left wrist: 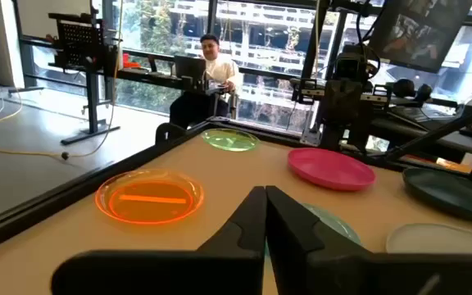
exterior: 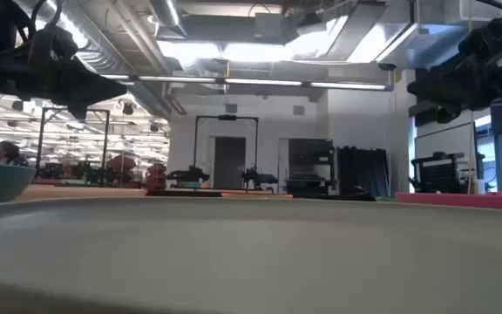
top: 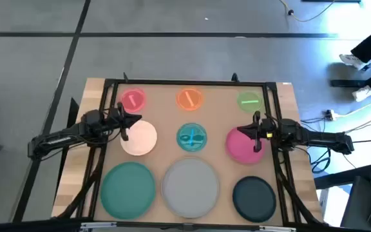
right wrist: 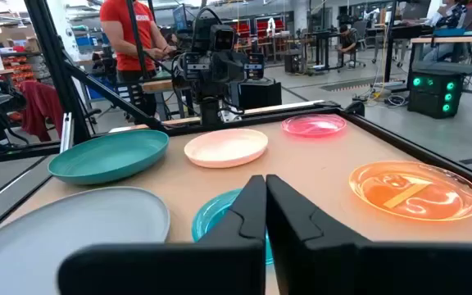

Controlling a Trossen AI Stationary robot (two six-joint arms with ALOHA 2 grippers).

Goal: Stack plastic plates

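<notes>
Plates lie singly in three rows by size on the table (top: 95,90), none stacked; left gripper (top: 134,120) and right gripper (top: 242,131) hover above, jaws together, empty.

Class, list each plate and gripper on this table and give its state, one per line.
Teal plate: flat, unstacked.
Grey plate: flat, unstacked.
Black plate: unstacked.
Magenta plate: unstacked.
Pale pink plate: unstacked.
Blue plate: unstacked.
Left gripper: shut, empty.
Right gripper: shut, empty.
</notes>
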